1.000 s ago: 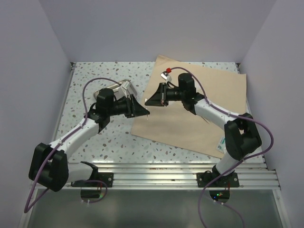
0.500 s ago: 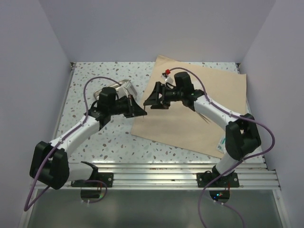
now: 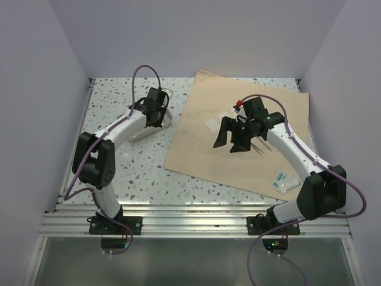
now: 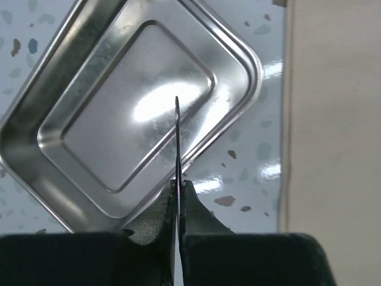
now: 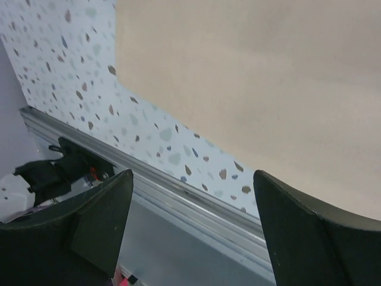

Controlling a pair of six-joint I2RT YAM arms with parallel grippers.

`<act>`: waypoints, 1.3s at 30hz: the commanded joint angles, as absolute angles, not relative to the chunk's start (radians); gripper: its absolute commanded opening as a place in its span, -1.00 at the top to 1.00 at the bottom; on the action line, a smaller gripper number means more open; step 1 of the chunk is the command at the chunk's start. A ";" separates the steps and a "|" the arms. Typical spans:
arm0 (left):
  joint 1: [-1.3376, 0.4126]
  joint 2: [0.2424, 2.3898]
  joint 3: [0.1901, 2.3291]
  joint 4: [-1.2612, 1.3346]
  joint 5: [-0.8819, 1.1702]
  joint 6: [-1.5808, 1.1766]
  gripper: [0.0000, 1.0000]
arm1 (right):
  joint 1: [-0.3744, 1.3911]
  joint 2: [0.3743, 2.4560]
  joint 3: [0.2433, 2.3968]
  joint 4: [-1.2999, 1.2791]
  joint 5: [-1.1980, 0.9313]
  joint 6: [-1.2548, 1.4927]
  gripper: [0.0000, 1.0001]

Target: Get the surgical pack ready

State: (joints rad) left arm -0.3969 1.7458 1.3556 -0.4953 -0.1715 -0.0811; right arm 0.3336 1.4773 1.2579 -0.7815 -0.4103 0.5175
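The tan wrap sheet [image 3: 205,161] lies flat on the right half of the table. It also fills the right edge of the left wrist view [image 4: 333,119] and the top of the right wrist view [image 5: 256,71]. The shiny metal tray [image 3: 140,133] sits on the speckled table left of the sheet. My left gripper [image 4: 178,183] hangs over the tray [image 4: 119,119], shut on a thin flat piece [image 4: 177,137] seen edge-on. A small white gauze square [image 3: 212,124] rests on the sheet. My right gripper [image 3: 230,142] hovers above the sheet, open and empty [image 5: 193,196].
Small packets [image 3: 284,180] lie at the sheet's near right corner, and thin instruments [image 3: 260,146] lie beside the right arm. An aluminium rail [image 5: 196,202] runs along the table's near edge. Walls close in the left, back and right sides.
My left gripper closed on the thin piece at the right gripper, then swung back left over the tray. The right gripper opened and moved right and nearer over the sheet.
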 commanded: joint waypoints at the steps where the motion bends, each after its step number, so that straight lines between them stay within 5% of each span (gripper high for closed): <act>1: -0.396 1.824 1.442 -0.519 -0.438 0.168 1.00 | 0.345 1.402 1.187 -0.880 -0.419 0.485 -0.70; 10: -0.338 1.951 1.494 -0.416 -0.315 0.429 1.00 | 0.359 1.408 1.177 -0.891 -0.423 0.451 -0.70; 20: -0.261 2.028 1.572 -0.512 0.057 0.408 1.00 | 0.359 1.457 1.209 -0.887 -0.419 0.437 -0.70; 32: -0.261 2.089 1.578 -0.543 0.141 0.391 0.88 | 0.357 1.479 1.221 -0.857 -0.423 0.445 -0.70; 35: -0.261 2.083 1.575 -0.541 0.132 0.376 0.57 | 0.356 1.483 1.224 -0.854 -0.416 0.443 -0.70; 39: -0.261 2.060 1.566 -0.535 0.115 0.344 0.41 | 0.356 1.499 1.247 -0.851 -0.403 0.442 -0.70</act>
State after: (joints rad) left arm -0.2604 2.0945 1.5452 -0.5304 0.1085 0.3733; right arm 0.3550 1.4906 1.1934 -0.8673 -0.4095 0.4496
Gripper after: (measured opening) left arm 0.282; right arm 0.851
